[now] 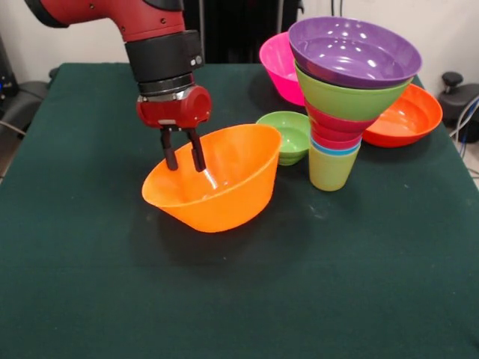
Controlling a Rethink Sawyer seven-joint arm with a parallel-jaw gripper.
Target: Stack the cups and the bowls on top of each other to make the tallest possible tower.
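While the gripper [184, 159] is open inside the tilted orange bowl [217, 179], dark green cloth [247, 299] covers the table.

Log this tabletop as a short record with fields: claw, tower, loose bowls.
claw: claw open inside the big orange bowl, which sits tilted
tower: tower upright on the table, yellow-green cup lowest, purple bowl on top
loose bowls: small green bowl, pink bowl, second orange bowl, all beside or behind the tower
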